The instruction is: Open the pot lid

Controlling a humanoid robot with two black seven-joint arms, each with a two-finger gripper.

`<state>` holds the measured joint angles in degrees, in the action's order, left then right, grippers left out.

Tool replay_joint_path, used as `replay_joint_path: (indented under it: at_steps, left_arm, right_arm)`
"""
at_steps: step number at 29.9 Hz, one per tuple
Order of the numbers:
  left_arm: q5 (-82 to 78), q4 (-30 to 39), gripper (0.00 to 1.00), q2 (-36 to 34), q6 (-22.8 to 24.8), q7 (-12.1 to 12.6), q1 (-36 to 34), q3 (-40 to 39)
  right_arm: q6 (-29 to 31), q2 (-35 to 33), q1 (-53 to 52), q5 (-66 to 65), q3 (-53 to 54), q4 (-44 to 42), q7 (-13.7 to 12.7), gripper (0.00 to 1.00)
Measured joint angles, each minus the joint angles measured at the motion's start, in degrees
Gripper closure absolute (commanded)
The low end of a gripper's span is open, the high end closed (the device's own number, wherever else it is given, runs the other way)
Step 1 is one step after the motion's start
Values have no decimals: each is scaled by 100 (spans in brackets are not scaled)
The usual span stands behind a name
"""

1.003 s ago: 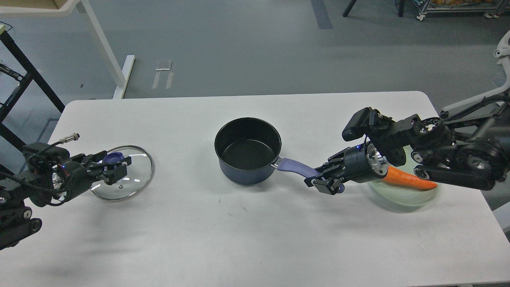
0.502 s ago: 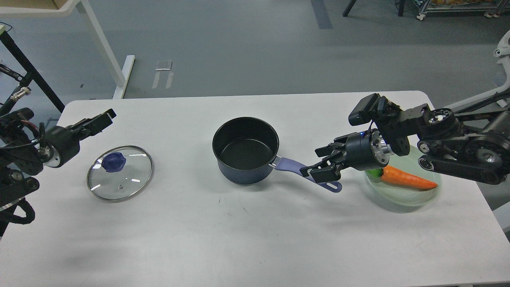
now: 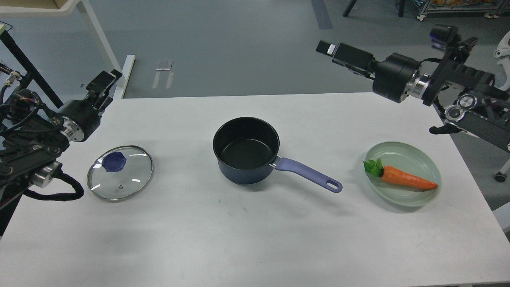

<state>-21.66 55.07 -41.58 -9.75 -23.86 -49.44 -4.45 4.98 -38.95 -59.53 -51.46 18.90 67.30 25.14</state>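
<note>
The pot (image 3: 246,149) stands uncovered at the table's middle, its black inside showing and its lavender-blue handle (image 3: 308,174) pointing front right. The glass lid (image 3: 120,172) lies flat on the table at the left, knob (image 3: 114,162) up. My left gripper (image 3: 107,81) is raised over the table's far left corner, behind the lid and apart from it, fingers slightly apart and empty. My right gripper (image 3: 332,50) is raised high over the back part of the table, far from the pot; its fingers cannot be told apart.
A pale green plate (image 3: 428,167) with a toy carrot (image 3: 406,179) on it sits at the table's right. The white table (image 3: 255,239) ends close behind the pot. A white desk leg (image 3: 105,48) stands on the floor at back left.
My left gripper let go of the lid's knob and rose back to the left. My right gripper opened off the pot's handle and lifted high to the back right.
</note>
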Motion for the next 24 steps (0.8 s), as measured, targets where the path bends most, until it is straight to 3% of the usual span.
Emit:
replay_joint_path:
  at_steps: [6,15,24]
  left_arm:
    - [1386,-339,1,442,180,18,18,-575]
    - [2674,-795,1,648,1222,11,85,-1472]
    - [3434,-896,1,807,1512,21,134,-1728]
  right_arm:
    - [-42,51,627,1311,740,-19,0,1]
    - [-57,57,824,3041,1293,-68,0,1]
    - [-76,409,1064,4562,1577,-558,0,1]
